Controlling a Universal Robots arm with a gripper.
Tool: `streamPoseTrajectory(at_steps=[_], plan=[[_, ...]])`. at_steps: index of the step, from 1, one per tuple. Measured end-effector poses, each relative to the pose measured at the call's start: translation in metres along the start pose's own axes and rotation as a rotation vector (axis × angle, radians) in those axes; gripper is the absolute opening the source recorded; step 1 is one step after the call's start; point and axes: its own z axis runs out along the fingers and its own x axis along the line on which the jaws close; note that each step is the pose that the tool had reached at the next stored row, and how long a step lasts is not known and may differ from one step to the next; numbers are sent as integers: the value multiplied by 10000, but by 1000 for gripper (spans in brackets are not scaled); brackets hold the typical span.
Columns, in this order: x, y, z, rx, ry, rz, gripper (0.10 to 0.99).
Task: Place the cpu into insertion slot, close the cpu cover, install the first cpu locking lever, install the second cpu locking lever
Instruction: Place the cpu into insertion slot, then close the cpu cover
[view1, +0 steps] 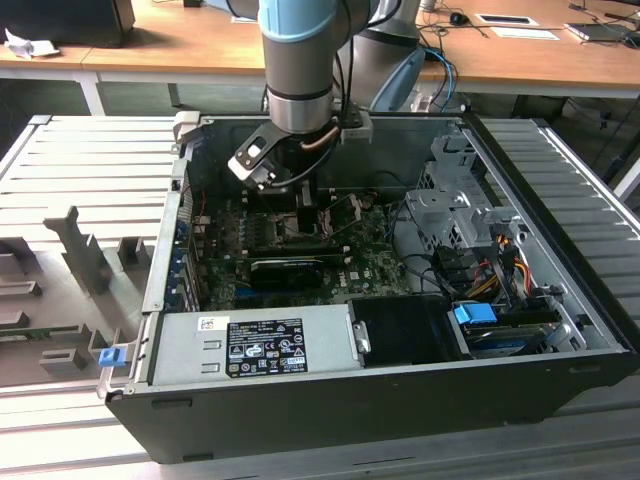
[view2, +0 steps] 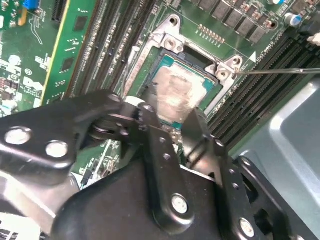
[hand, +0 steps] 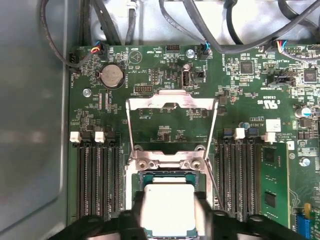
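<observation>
Lowering the cpu (hand: 167, 207) into the insertion slot (hand: 132, 172) looks to be the step in hand, and I judge it asks for a flat, gentle descent: the chip level, its sides parallel with the socket frame, and no force on it, because the contacts below are easy to bend. In both wrist views the jaws are open over the cpu, one black finger (view2: 155, 150) near each of two opposite edges. The silvery top, with a pale smear on it, lies over the socket opening; if it sits fully down I cannot tell. Once closed, the grip is better loosened only when the chip rests by itself. The cpu cover (hand: 172, 103) is swung open, on the far side of the socket from the jaws, so it does not block the way, and a thin locking lever (view2: 280, 71) sticks out over the memory slots (view2: 260, 97).

In the exterior view, from left to right: the ribbed grey table (view1: 80, 170) is at the left, then the open computer case (view1: 300, 420). There the arm (view1: 300, 60) hangs from the upper middle of the frame, nearly vertical, its wrist turned so that the tool reaches into the upper left part of the case, above the black graphics card (view1: 290, 270). The drive cage (view1: 450, 205) is at the right, well apart from it
</observation>
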Motion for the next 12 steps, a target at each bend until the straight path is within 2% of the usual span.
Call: streamPoseTrajectory(at_steps=[1, 2, 3, 4, 5, 6, 12], plan=[[-9, 0, -3, 0, -12, 0, 341], [-12, 0, -8, 2, -17, 0, 341], [-12, 1, -18, 1, -20, 0, 282], [-12, 3, -39, 0, -37, -3, 282], [-12, 5, -61, 0, -56, -6, 224], [-12, 6, -72, -1, -67, -5, 106], [-11, 23, -133, 11, -70, -7, 106]])
